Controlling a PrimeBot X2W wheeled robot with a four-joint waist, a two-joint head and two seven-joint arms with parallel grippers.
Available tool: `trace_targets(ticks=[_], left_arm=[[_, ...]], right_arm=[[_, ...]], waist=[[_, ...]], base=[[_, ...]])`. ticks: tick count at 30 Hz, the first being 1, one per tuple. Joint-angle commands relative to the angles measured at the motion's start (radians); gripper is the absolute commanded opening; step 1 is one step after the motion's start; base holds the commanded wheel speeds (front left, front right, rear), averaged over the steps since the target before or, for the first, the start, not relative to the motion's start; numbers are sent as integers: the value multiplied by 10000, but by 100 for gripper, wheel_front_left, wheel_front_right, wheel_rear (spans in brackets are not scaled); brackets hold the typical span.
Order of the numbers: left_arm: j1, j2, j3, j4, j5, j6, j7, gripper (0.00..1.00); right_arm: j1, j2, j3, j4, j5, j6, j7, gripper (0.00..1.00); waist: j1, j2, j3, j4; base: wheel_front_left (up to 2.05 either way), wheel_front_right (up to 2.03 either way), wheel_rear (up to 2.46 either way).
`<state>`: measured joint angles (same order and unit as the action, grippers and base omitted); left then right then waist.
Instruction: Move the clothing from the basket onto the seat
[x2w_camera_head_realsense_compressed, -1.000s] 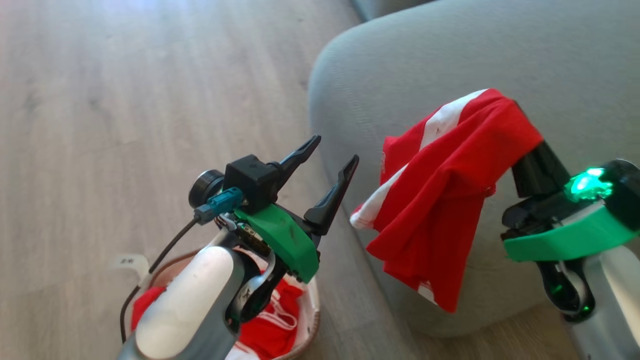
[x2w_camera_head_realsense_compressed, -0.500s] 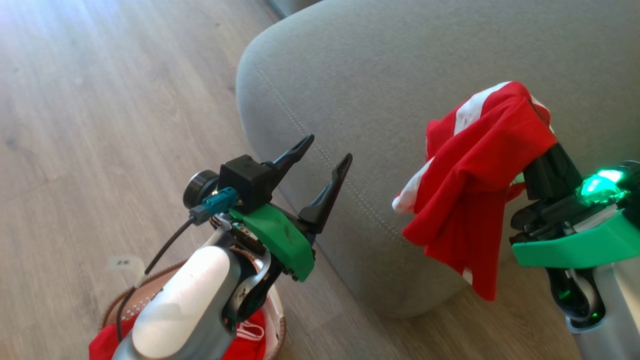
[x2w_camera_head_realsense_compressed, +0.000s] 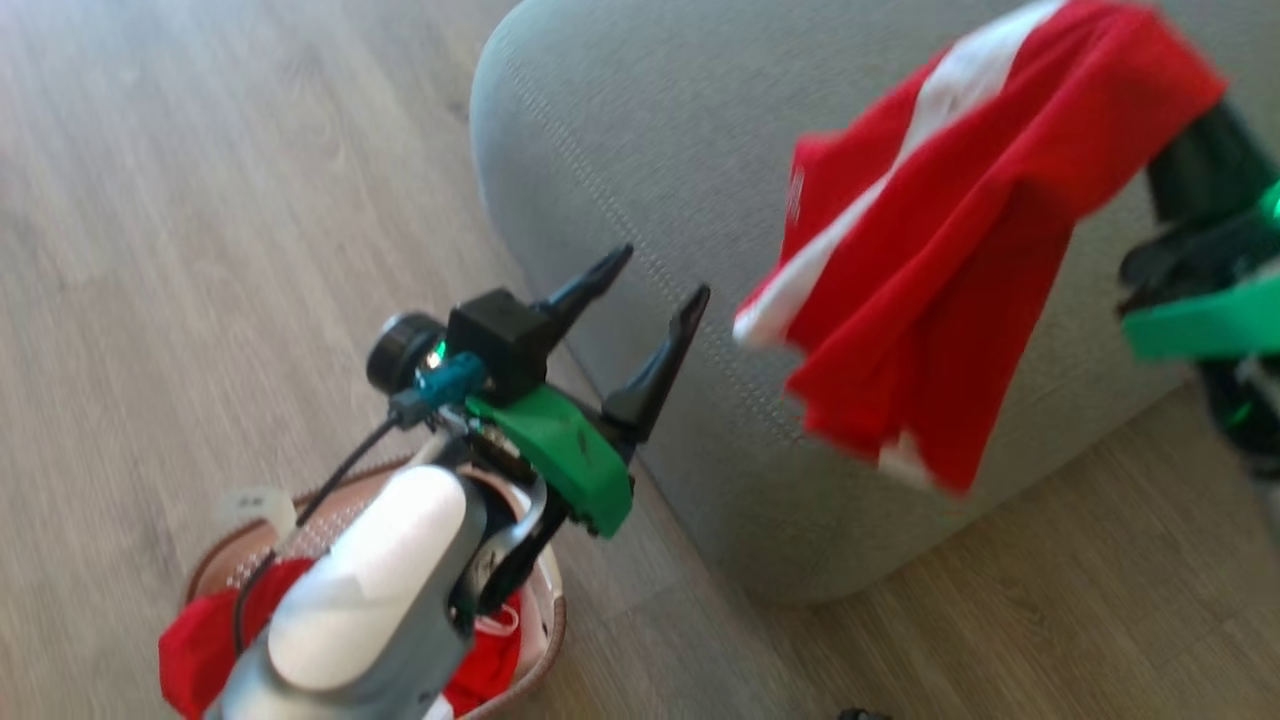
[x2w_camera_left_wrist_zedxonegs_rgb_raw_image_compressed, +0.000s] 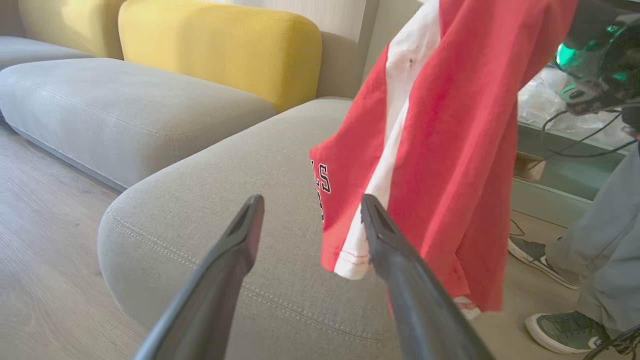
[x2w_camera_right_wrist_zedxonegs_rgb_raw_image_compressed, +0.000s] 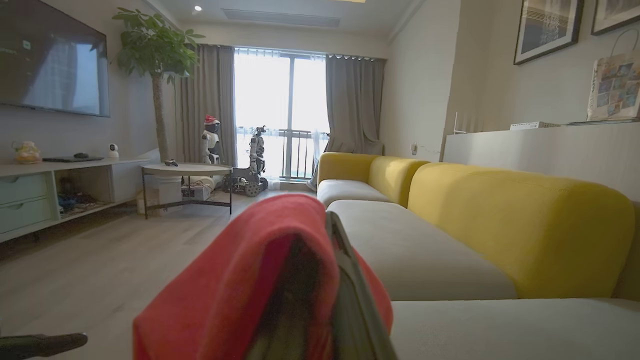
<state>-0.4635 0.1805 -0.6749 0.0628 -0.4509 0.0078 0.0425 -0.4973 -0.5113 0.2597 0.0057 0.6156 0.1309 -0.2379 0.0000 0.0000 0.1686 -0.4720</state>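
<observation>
Above the front corner of the seat (x2w_camera_head_realsense_compressed: 620, 150), a red garment (x2w_camera_head_realsense_compressed: 950, 250) with a broad white stripe hangs draped over your right gripper (x2w_camera_head_realsense_compressed: 1200, 180). Its two fingers are pressed together under the cloth, closed on the fabric. From the right wrist, the red cloth (x2w_camera_right_wrist_zedxonegs_rgb_raw_image_compressed: 250, 280) lies folded over those fingers, with the grey top of the seat (x2w_camera_right_wrist_zedxonegs_rgb_raw_image_compressed: 425, 250) beyond them. The garment dangles down past the seat's rounded edge, and its lower hem hangs free of the floor (x2w_camera_head_realsense_compressed: 200, 250). In the left wrist view you can make out black-and-white lettering on the edge of the garment (x2w_camera_left_wrist_zedxonegs_rgb_raw_image_compressed: 450, 150) nearest the seat (x2w_camera_left_wrist_zedxonegs_rgb_raw_image_compressed: 225, 200).

Your left gripper (x2w_camera_head_realsense_compressed: 660, 285) sits just off that same corner of the seat, fingers pointing toward it. The jaws stand wide apart with nothing between them. From its own wrist, the left gripper (x2w_camera_left_wrist_zedxonegs_rgb_raw_image_compressed: 311, 202) frames the seat's stitched edge, and the garment's hem falls beside one finger.

On the floor near the seat's corner, below your left arm, stands the basket (x2w_camera_head_realsense_compressed: 555, 630). More red clothing (x2w_camera_head_realsense_compressed: 195, 645) is heaped in it, partly hidden by the forearm.

Behind the seat rises a yellow backrest (x2w_camera_left_wrist_zedxonegs_rgb_raw_image_compressed: 225, 45). Past the seat's end, beyond the hanging garment, a person's grey trouser leg (x2w_camera_left_wrist_zedxonegs_rgb_raw_image_compressed: 600, 250) and shoe (x2w_camera_left_wrist_zedxonegs_rgb_raw_image_compressed: 565, 332) stand on the floor.
</observation>
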Motion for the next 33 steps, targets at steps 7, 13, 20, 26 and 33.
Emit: trace_targets(ticks=[7, 13, 20, 26, 33], left_arm=[[-1339, -91, 62, -243, 327, -100, 248, 100], [-2177, -372, -203, -100, 671, -158, 420, 100], [-3022, -651, -579, 142, 1079, -293, 407, 100], [-3534, -879, -770, 433, 1222, -323, 193, 100], [-3701, -1006, -841, 819, 1140, -281, -77, 100]], right_arm=[[-2279, -1110, 577, 1465, 431, -2, -205, 0], [-3812, -1839, 108, 2538, 935, -2, -234, 0], [-4975, -2782, -561, 3756, 726, -2, -237, 0], [-5102, -2980, -570, 4892, 871, -2, -238, 0], [-4873, -2787, 1012, 6558, 1582, -2, 102, 0]], waist=[[0, 0, 1314, 877], [0, 0, 2531, 1551], [0, 0, 3811, 2223], [0, 0, 4406, 2561], [0, 0, 4541, 2655]], base=[[0, 0, 0], [0, 0, 0], [0, 0, 0], [0, 0, 0], [0, 0, 0]])
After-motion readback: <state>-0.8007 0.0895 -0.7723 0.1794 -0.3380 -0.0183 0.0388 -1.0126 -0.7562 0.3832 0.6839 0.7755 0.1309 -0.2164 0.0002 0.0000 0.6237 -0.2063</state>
